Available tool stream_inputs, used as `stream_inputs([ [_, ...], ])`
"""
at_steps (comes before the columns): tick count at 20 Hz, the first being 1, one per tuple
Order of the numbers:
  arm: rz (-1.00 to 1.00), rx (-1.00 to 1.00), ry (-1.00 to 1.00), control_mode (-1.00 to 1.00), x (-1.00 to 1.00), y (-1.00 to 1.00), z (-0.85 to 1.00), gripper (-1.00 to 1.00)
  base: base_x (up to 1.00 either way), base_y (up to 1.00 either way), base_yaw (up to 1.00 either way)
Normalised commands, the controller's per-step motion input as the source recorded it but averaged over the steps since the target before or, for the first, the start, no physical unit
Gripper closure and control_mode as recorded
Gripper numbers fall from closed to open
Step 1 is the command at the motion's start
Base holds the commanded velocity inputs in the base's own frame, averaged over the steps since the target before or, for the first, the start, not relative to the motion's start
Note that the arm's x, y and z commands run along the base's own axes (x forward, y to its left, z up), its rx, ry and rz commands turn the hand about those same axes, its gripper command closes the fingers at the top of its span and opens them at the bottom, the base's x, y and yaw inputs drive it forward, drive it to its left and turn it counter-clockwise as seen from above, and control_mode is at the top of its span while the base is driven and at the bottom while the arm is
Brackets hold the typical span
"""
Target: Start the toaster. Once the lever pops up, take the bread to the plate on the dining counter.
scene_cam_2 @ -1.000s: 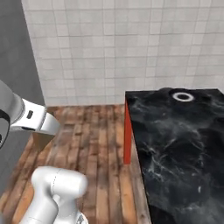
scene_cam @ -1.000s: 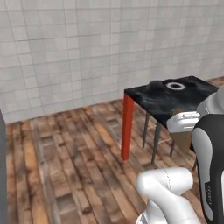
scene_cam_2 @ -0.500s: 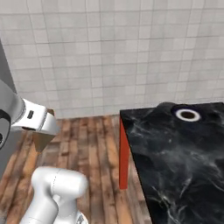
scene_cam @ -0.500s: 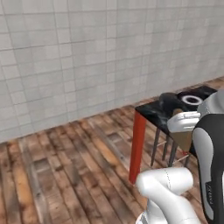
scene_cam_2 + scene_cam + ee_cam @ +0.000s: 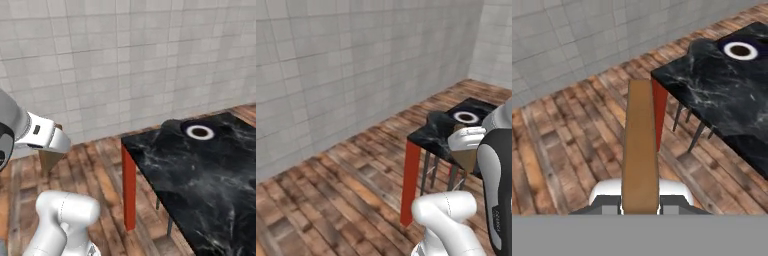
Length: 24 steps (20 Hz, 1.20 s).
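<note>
My gripper [image 5: 640, 204] is shut on the bread [image 5: 640, 145], a thin brown slice that stands edge-on up the middle of the hand view. The bread [image 5: 465, 159] hangs under the white hand in the left base view, and the bread [image 5: 49, 159] does the same in the right base view. The plate [image 5: 740, 50], white with a dark rim, sits near the far end of the dining counter [image 5: 722, 102], ahead and to the right of the slice. The plate [image 5: 200, 132] rests on the black marble dining counter [image 5: 200, 175]. The toaster is out of view.
A red leg [image 5: 410, 182] holds the counter's near corner, and thin metal stool legs [image 5: 430, 172] stand beneath the top. A low dark rounded thing [image 5: 172, 123] lies beside the plate. Wooden floor [image 5: 331, 200] stretches to the grey tiled wall [image 5: 356, 60].
The whole picture has shifted, so the base has moved: the counter and plate now lie closer and differently placed. The bread stays gripped.
</note>
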Motion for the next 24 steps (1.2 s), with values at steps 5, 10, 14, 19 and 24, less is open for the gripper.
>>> stream_inputs([
  [5, 0.00, 0.00, 0.00, 1.00, 0.00, 0.00, 0.00, 1.00, 0.28, 0.50, -0.62],
  [10, 0.00, 0.00, 0.00, 1.00, 0.00, 0.00, 0.00, 1.00, 0.31, 0.55, -0.63],
  [14, 0.00, 0.00, 0.00, 1.00, 0.00, 0.00, 0.00, 1.00, 0.21, 0.61, -0.61],
  [19, 0.00, 0.00, 0.00, 1.00, 0.00, 0.00, 0.00, 1.00, 0.02, 0.74, -0.50],
  [24, 0.00, 0.00, 0.00, 1.00, 0.00, 0.00, 0.00, 1.00, 0.12, 0.96, -0.51],
])
